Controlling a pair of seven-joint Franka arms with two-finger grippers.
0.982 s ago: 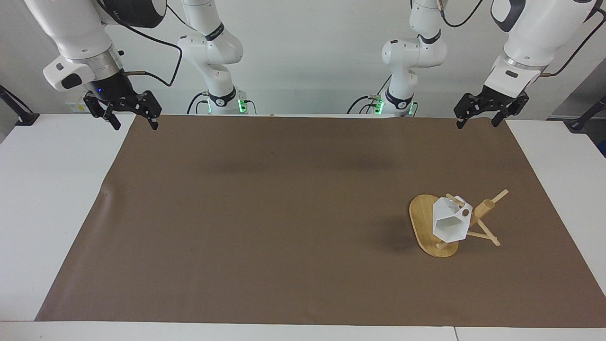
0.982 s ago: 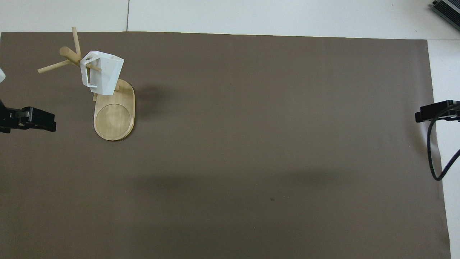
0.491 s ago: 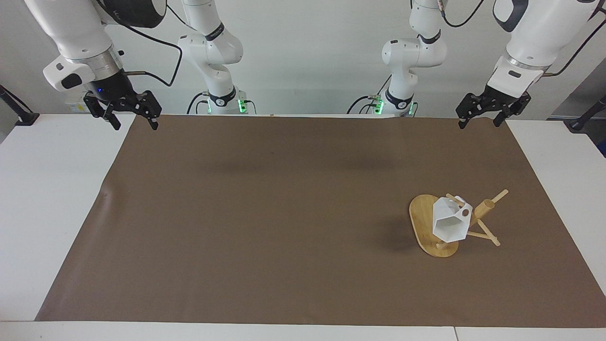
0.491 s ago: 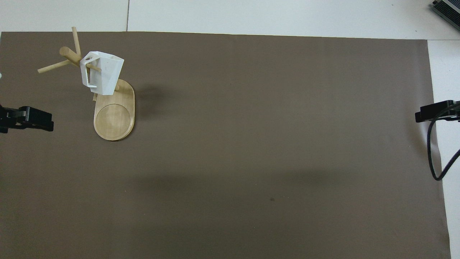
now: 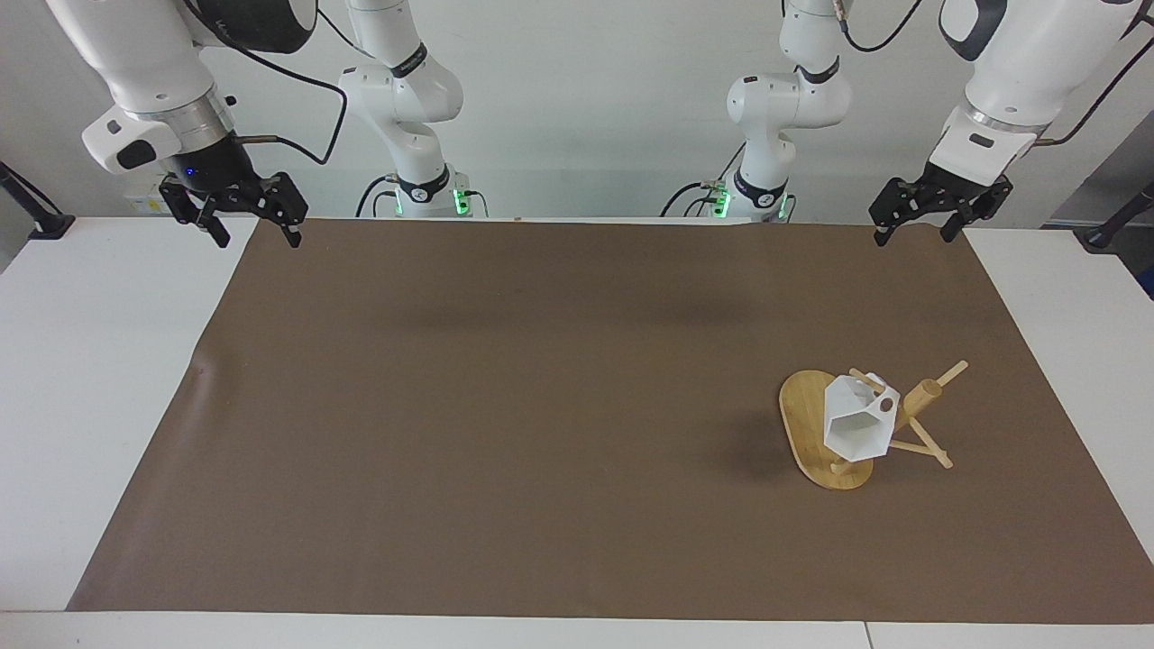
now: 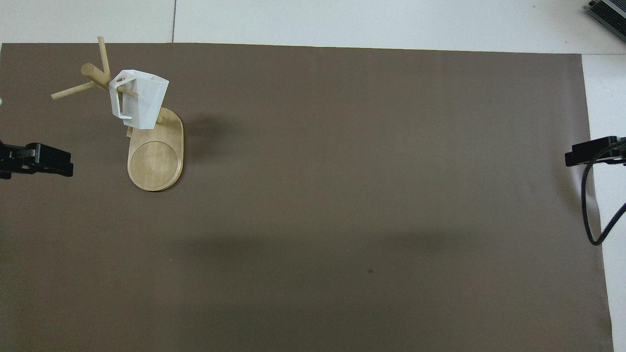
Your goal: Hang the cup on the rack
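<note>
Since a second ago nothing has noticeably shifted. The cup (image 5: 854, 429) hangs by its handle on a peg of the rack (image 5: 811, 431), tilted with its open mouth facing away from the robots. The rack stands on the brown mat (image 5: 541, 406) toward the left arm's end, its oval base reaching toward the robots from the post. The left hand is raised over the mat's corner nearest the robots, fingers spread and holding nothing, well apart from the rack. The right hand (image 5: 254, 233) waits over the mat's other near corner, wrist angled downward, jaws likewise apart and holding nothing.
</note>
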